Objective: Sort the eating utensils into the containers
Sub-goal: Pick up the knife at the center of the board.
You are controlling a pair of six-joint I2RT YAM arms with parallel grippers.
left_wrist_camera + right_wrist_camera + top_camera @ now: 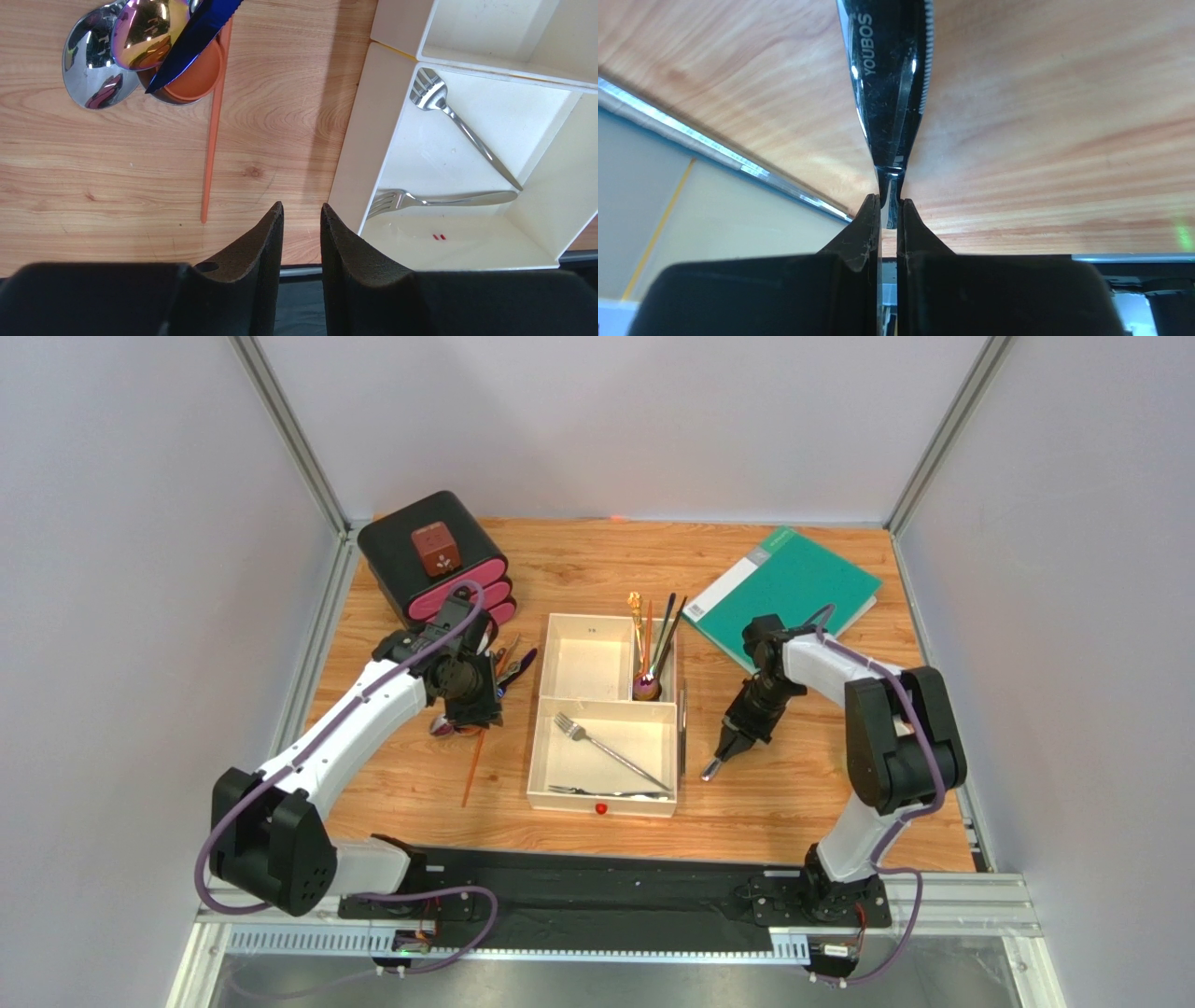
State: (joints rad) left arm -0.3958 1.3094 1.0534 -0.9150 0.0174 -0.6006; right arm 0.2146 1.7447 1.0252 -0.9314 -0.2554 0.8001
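My right gripper [891, 203] is shut on the handle end of a black knife [889, 70] with a serrated edge, held just above the wood right of the cream-white tray [537, 742]. In the top view that gripper [728, 746] points down at the table. My left gripper [302, 210] is open with nothing between its fingers. It hovers over bare wood left of the tray wall [365, 133]. Ahead of it lie an orange chopstick [214, 126], a silver spoon [91, 66], an iridescent spoon [144, 31], a blue knife [196, 42] and an orange spoon [193, 73]. Two silver forks [456, 122] lie in the large compartment.
A black box with pink drawers [432, 560] stands at the back left, close behind the left arm. A green book [783, 595] lies at the back right. The tray's right small compartment holds chopsticks and spoons [648, 651]. A red dot [601, 809] marks the tray's front rim.
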